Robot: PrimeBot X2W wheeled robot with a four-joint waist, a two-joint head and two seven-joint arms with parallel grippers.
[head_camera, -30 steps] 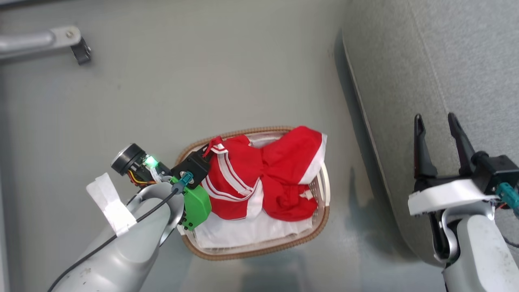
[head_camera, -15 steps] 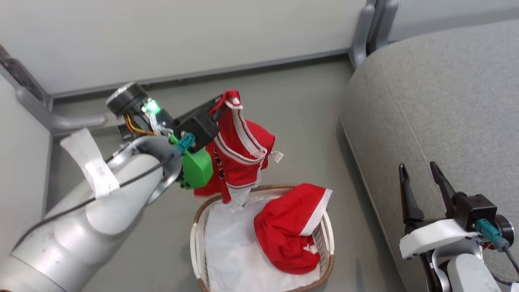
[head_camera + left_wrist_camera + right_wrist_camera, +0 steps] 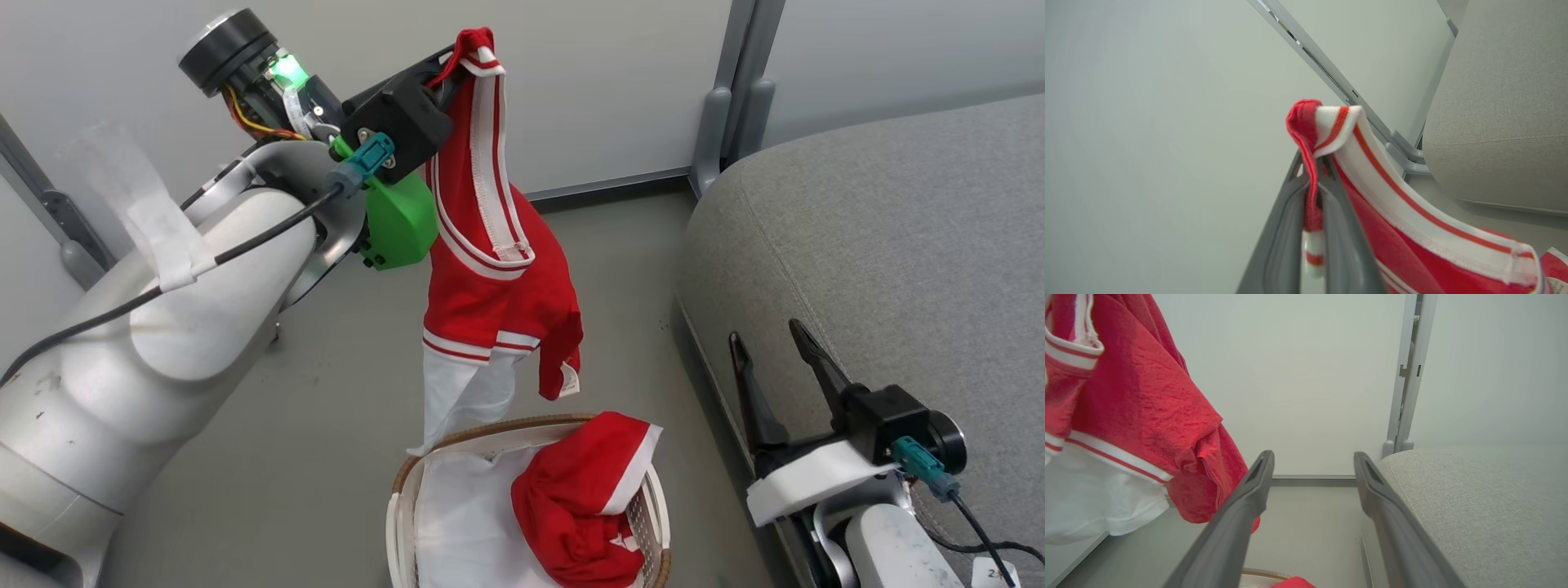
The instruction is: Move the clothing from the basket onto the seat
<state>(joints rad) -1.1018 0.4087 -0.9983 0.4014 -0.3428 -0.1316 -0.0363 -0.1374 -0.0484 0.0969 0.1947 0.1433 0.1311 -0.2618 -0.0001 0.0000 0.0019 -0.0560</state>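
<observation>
My left gripper (image 3: pixel 457 61) is raised high, shut on the trimmed edge of a red garment with white stripes (image 3: pixel 490 269), which hangs down above the basket (image 3: pixel 408 490). In the left wrist view the fingers (image 3: pixel 1290 228) pinch the red and white trim (image 3: pixel 1314 130). A white piece, maybe the liner, trails from the hanging garment's lower end (image 3: pixel 461 396). A second red garment with white trim (image 3: pixel 584 498) lies in the basket on the white liner (image 3: pixel 465 523). My right gripper (image 3: pixel 775 343) stands open at the grey sofa's (image 3: pixel 882 245) front edge, nothing between its fingers (image 3: pixel 1241 506).
A pale wall (image 3: pixel 604 73) with a grey post (image 3: pixel 739 90) stands behind. Grey floor (image 3: pixel 326 408) lies between basket and wall. The sofa fills the right side, close to the basket.
My left arm has lifted the striped garment from the basket up high; it now hangs full length. The head camera tilted up, so the basket sits lower in view.
</observation>
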